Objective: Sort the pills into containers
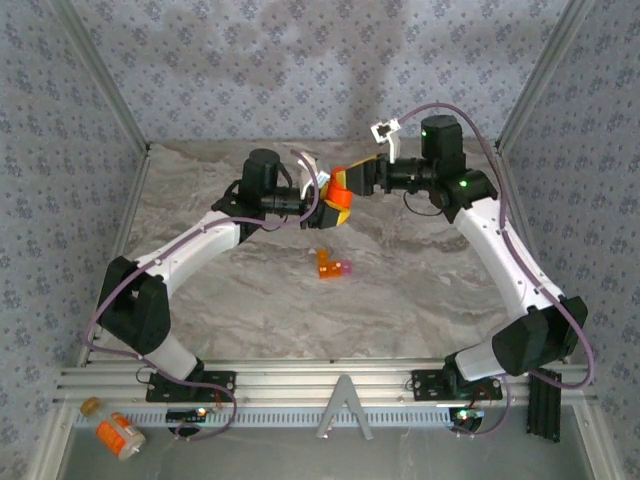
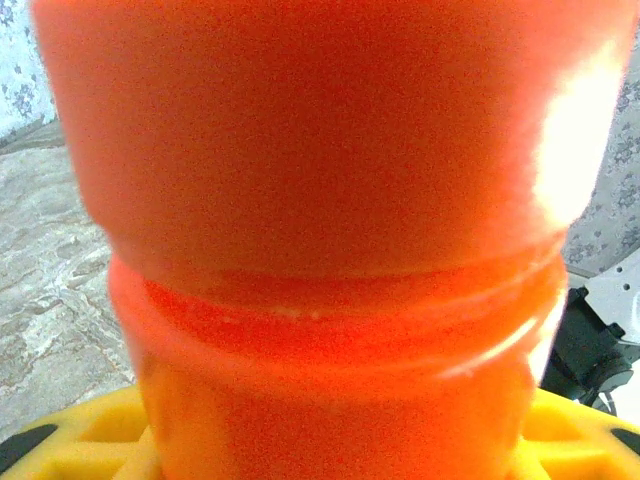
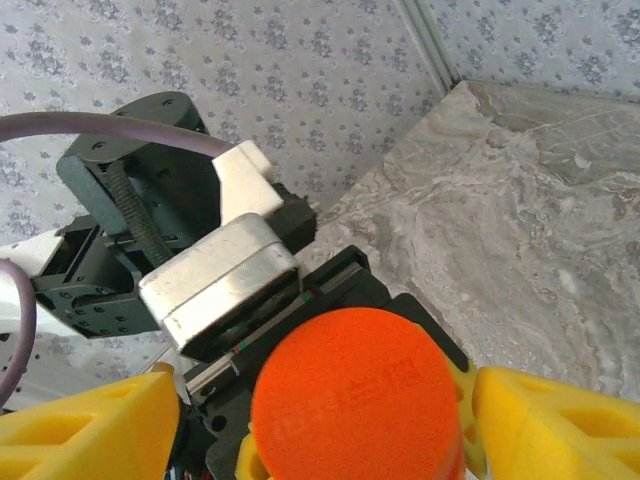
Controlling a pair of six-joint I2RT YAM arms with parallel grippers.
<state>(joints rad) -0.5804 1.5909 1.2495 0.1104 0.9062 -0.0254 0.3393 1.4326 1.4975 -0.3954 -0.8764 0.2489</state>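
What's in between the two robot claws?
A small translucent orange pill bottle with an orange cap, between left claw and right claw, in the top view.

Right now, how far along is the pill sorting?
Done: nothing visibly sorted; I can't see any pills. In hand: left gripper holds the pill bottle in the air; right gripper straddles its cap, which is on. Left: opening it, plus the small orange box lying on the table.

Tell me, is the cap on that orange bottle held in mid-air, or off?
On. In the left wrist view the orange cap sits directly on the pill bottle with no gap showing. How tightly it is screwed, cannot tell.
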